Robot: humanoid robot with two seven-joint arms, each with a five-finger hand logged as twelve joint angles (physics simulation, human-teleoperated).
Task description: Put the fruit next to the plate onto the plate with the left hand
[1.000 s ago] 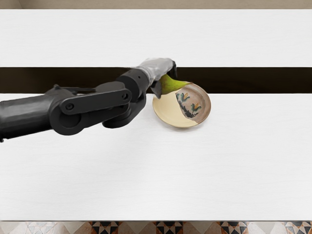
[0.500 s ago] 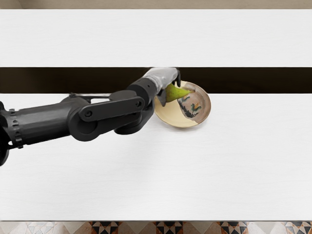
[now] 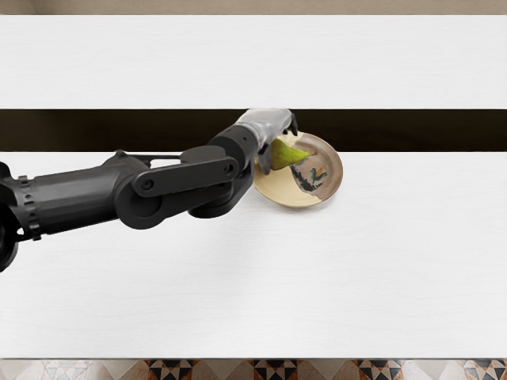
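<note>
A green pear lies over the left part of a cream plate with a painted pattern, near the table's far edge. My left hand reaches in from the left on a dark arm. Its dark fingers curl over the pear's top and left side, shut on it. I cannot tell whether the pear rests on the plate or hangs just above it. The right hand is out of view.
The white table stretches wide in front of the plate. A dark gap runs behind the plate, with another white surface beyond it. My left forearm and elbow lie over the table's left half.
The left hand has carried the pear rightward from the plate's far-left rim over the plate. The arm has stretched out further to the right; the last half second shows little motion.
</note>
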